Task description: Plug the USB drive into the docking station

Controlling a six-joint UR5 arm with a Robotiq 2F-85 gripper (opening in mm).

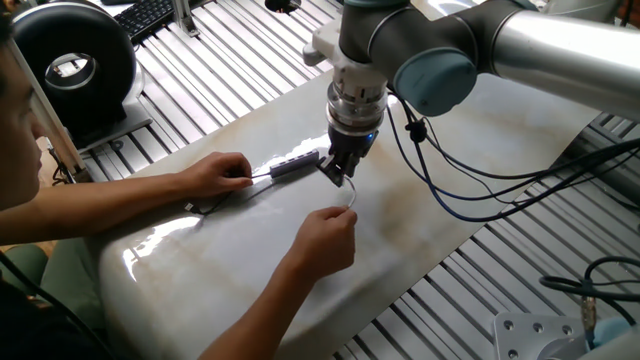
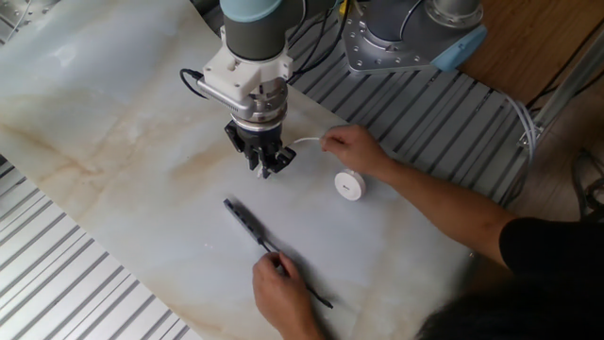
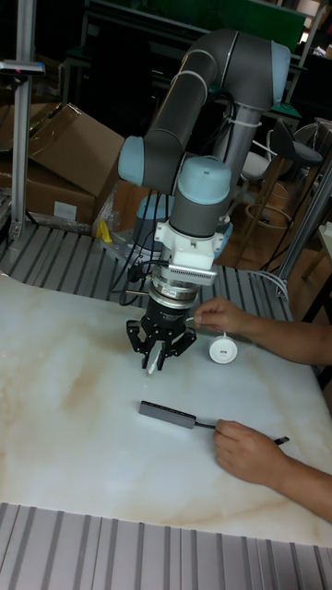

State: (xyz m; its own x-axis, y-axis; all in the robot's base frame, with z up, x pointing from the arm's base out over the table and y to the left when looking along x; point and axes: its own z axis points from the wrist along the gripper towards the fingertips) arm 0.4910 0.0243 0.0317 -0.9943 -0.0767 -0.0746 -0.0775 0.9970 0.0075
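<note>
The docking station [image 2: 243, 219] [image 1: 295, 164] [image 3: 167, 414] is a slim grey bar lying flat on the marble slab. A person's hand [image 2: 283, 293] pins its black cable. The USB drive [image 2: 350, 185] [image 3: 219, 349], a white round puck, lies near the person's other hand [image 2: 354, 149], which holds its thin white cable [image 2: 304, 141]. My gripper [image 2: 264, 170] [image 1: 340, 178] [image 3: 155, 364] points down, just above the slab and a short way from the bar's end. It is shut on the small plug at the end of the white cable.
The marble slab [image 2: 113, 113] rests on a slatted metal table [image 2: 85, 302]. A black round device [image 1: 70, 65] and a keyboard [image 1: 150, 15] sit beyond the slab. The person's forearms [image 1: 120, 200] cross the near side. Cardboard boxes [image 3: 55, 157] stand behind.
</note>
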